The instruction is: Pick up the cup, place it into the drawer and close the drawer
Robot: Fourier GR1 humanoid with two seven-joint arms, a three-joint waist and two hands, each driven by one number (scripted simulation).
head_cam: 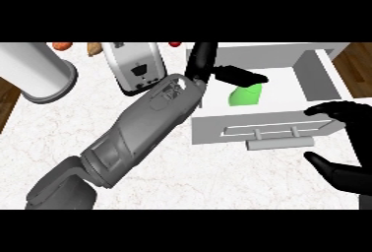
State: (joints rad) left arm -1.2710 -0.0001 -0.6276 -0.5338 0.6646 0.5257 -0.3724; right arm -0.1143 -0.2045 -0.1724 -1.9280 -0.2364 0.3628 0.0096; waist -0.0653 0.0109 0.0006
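cup point(245, 97): green, inside the open drawer point(320, 74)
left hand point(207, 61): fingers straight, apart, above cup; contact unclear
right hand point(359, 128): fingers spread, beside drawer's front right corner

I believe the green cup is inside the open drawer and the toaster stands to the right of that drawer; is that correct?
Not quite: the toaster stands to the left of the drawer, not to its right, as the head view shows. The rest holds: the green cup is inside the open drawer.
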